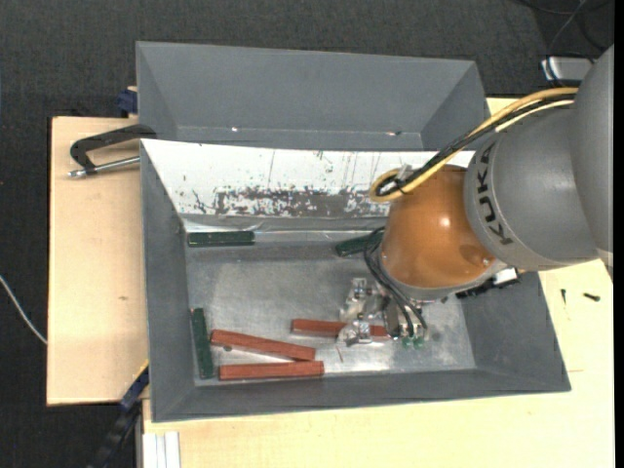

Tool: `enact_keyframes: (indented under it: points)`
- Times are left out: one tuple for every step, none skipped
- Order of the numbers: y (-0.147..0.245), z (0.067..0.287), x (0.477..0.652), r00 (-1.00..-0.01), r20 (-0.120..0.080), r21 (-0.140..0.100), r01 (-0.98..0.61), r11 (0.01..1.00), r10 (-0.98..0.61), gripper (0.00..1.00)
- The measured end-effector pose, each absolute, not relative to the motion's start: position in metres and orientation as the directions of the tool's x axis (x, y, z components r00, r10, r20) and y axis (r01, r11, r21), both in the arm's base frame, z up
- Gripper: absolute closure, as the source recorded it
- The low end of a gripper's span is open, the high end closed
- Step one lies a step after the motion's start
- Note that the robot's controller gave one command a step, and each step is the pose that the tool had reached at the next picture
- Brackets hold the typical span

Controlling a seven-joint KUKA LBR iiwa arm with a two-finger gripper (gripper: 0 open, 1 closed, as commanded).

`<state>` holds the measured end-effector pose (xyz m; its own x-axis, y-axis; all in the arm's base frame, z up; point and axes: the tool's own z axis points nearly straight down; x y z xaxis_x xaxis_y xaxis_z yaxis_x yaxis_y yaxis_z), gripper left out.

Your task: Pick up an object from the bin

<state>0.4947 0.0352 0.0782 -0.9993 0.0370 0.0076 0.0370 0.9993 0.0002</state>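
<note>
In the lower centre of the frame, on the floor of the grey bin (162, 281), the pincer (375, 322) sits low over the right end of a red-brown bar (314, 328). Whether it is open or closed on that bar cannot be told.

Red-brown bars: three. The upper left bar (265, 345) and lower left bar (271, 370) lie close together at lower left.

Dark green bars: three.
- The rear green bar (220, 239) is at upper left.
- The side green bar (202, 342) lies along the left wall.
- The hidden green bar (357, 246) is partly covered by the orange wrist cover (434, 232).

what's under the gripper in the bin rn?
A short red-brown stick on the bin floor runs under the gripper. Its left part shows; its right end is covered, so contact can't be judged.
</note>
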Motion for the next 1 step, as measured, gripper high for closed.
enact_keyframes:
  points:
    - [0.0353, 0.0883, 0.4948, -0.999, 0.000, 0.001, 0.038, 0.999, 0.038, 1.00]
